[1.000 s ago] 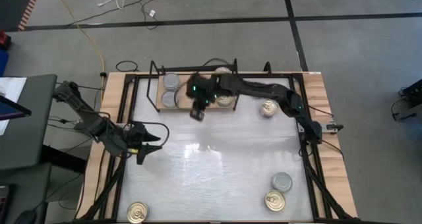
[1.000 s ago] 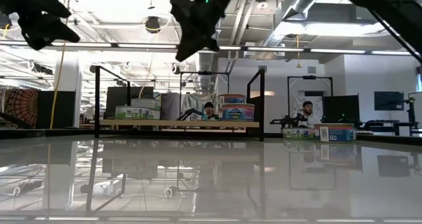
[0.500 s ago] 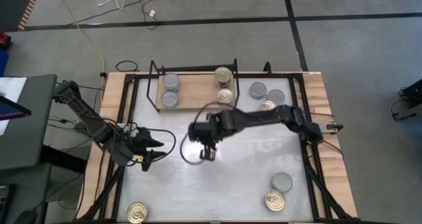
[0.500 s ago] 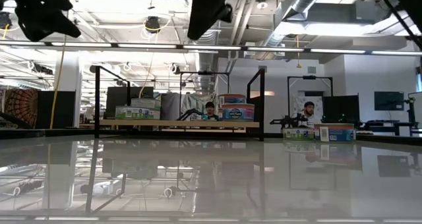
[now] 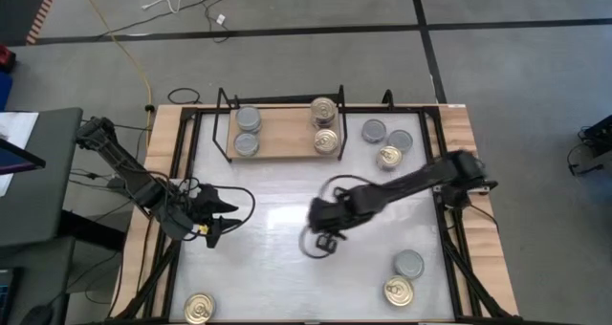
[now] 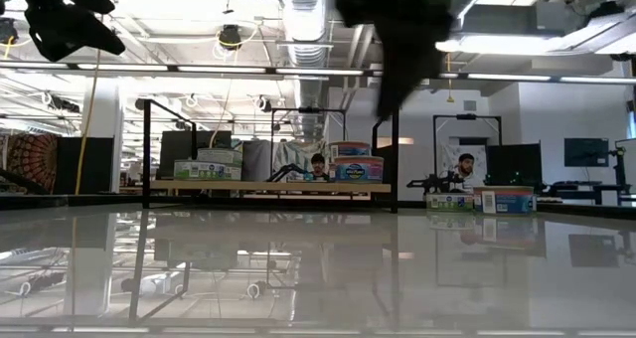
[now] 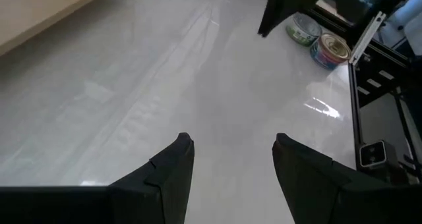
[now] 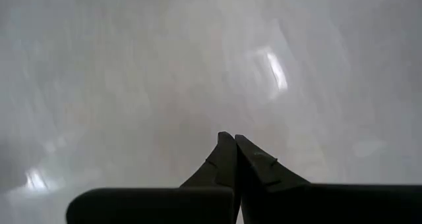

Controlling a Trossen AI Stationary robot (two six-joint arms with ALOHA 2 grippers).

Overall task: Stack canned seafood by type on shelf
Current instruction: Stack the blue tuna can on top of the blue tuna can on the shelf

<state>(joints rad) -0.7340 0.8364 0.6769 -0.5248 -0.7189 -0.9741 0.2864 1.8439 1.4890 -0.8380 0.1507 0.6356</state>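
Right gripper (image 5: 323, 237) pinched shut, empty, mid-table. Left gripper (image 5: 222, 217) half open, empty, at 9 o'clock.

Risk, my read: shut fingers knock tin instead of grasping.

Shelf (image 5: 282, 134) at 12 o'clock, long axis 9-to-3.

Tins (image 5: 388, 156) at 1, (image 5: 407, 264) at 5, (image 5: 198, 308) at 7: flat, lids up.

tins on shelf (image 5: 282, 134), right end effector (image 5: 323, 240) mid-table

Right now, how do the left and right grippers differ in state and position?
The left gripper has its fingers apart; the right gripper has its fingers pressed shut. The left gripper hovers near the table's left edge, while the right gripper is over the middle of the table. Both are empty and away from the shelf.
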